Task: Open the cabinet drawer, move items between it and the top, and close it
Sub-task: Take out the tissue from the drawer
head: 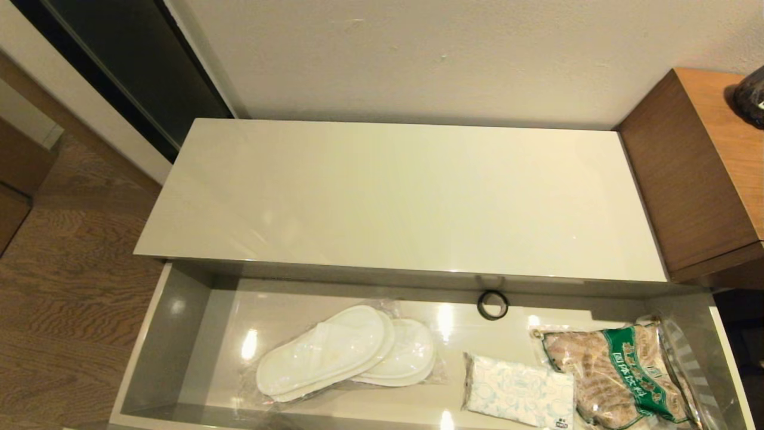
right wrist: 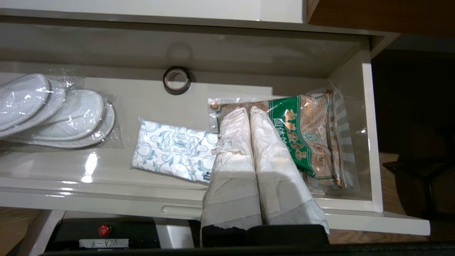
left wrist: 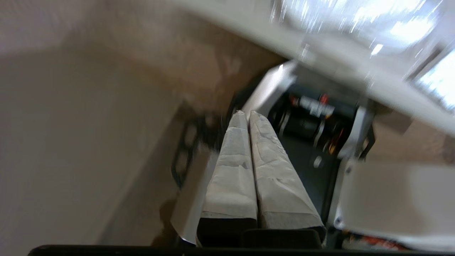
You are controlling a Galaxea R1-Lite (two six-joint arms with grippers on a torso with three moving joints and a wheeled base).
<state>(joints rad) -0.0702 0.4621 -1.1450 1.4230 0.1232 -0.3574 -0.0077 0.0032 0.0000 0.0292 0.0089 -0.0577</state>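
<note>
Both tools have their fingers pressed together: the right tool (right wrist: 249,111) hovers over the snack bag (right wrist: 302,131) in the open drawer (head: 161,334), beside the tissue pack (head: 518,397); left tool (left wrist: 248,114) hangs outside. Slippers (head: 346,352) lie further left, black ring (head: 492,305) behind, cabinet top (head: 406,197) bare.

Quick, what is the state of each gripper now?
Left gripper: closed, holding nothing, down beside the robot's base.
Right gripper: closed, holding nothing, above the snack bag in the open drawer.
</note>
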